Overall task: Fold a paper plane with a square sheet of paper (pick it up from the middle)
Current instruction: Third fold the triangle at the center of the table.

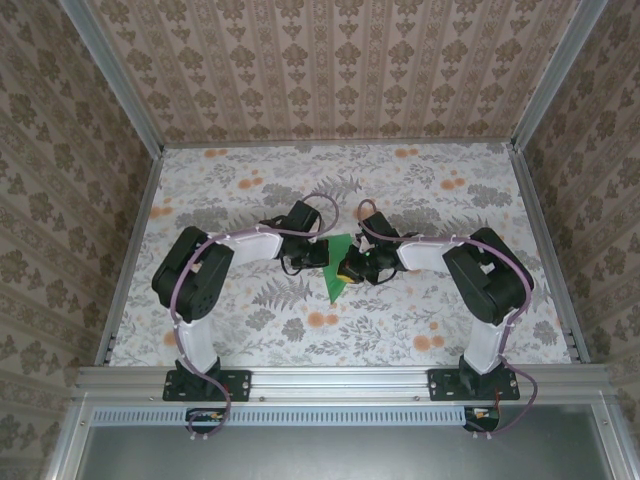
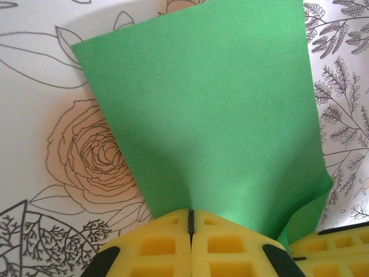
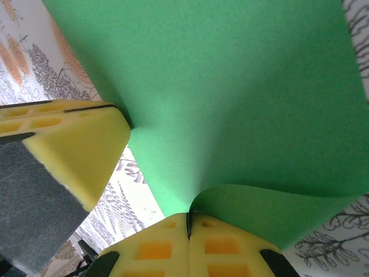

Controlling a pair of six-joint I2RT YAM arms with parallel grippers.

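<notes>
The bright-green sheet of paper [image 1: 336, 268] lies on the middle of the floral table, held between both grippers. In the left wrist view the paper [image 2: 219, 115] fans upward from my left gripper [image 2: 191, 214], whose yellow pads are shut on its lower edge. In the right wrist view the paper [image 3: 230, 86] curls into a fold at my right gripper [image 3: 188, 218], also shut on it. Seen from above, the left gripper [image 1: 316, 254] and the right gripper [image 1: 352, 268] sit close together on either side of the sheet. The paper's far side is hidden behind the fold.
The left gripper's yellow finger [image 3: 63, 147] crowds the left of the right wrist view, and the right gripper's finger [image 2: 334, 251] shows at the lower right of the left wrist view. Patterned walls and metal rails [image 1: 330, 380] surround the table [image 1: 450, 200].
</notes>
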